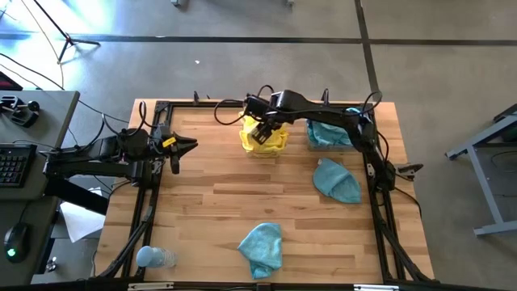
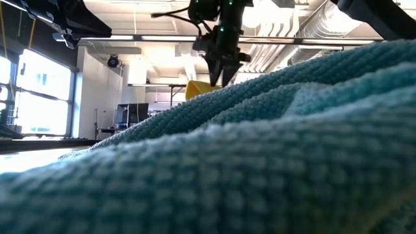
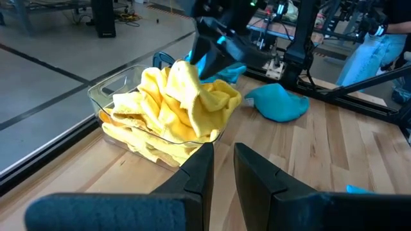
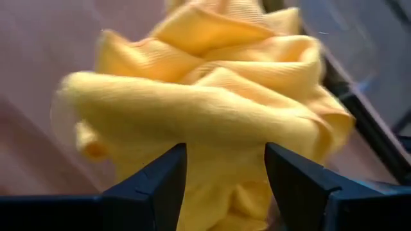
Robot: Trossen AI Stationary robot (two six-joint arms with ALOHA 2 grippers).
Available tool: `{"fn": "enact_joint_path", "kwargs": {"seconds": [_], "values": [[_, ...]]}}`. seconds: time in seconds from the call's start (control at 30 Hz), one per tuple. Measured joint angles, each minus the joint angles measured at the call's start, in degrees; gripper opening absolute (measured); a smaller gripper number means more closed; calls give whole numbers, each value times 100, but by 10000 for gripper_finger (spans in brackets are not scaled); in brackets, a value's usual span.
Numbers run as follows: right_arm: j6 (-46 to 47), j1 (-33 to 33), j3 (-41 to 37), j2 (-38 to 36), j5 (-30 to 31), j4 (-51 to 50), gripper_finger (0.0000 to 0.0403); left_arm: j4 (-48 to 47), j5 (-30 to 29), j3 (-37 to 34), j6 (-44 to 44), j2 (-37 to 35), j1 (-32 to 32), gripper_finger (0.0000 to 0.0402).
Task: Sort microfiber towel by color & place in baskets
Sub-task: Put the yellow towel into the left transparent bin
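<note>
Two teal towels lie loose on the table (image 1: 210, 202): one teal towel (image 1: 262, 247) near the front edge, filling the low view; another teal towel (image 1: 338, 181) farther back toward the right side; a pale blue bottle (image 1: 150, 257) lies at the front left corner. At the far edge stand two clear baskets, side by side but apart: the left basket (image 1: 263, 137) is heaped with yellow towels (image 3: 173, 109), bunched so that their number cannot be told; the right basket (image 1: 329, 134) holds teal cloth, number likewise unclear.

The right arm reaches in from the right side across the far edge; its right pincer (image 1: 262, 132) points down into the yellow heap, its fingers (image 4: 160, 186) standing apart with yellow cloth bulging between and above them; whether they actually pinch the cloth cannot be told. The left arm lies level along the left side; the left pincer (image 1: 187, 146) hovers above the table, pointing toward the yellow basket, its fingers (image 3: 199, 176) a narrow gap apart with nothing between them.
</note>
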Motion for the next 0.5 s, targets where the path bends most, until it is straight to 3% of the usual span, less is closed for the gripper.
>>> {"fn": "enact_joint_path", "kwargs": {"seconds": [0.03,0.13,0.27,0.5], "values": [[72,-21,-24,0,47,-11,202,1,0,0,-2,1,0,50],[-323,-120,-74,2,-728,327,197,2,0,0,-2,0,0,50],[-187,-184,-303,-4,-338,937,182,0,0,0,-2,1,0,50],[-170,-560,-1255,-4,-926,1607,149,2,0,0,-2,-1,0,50]]}}
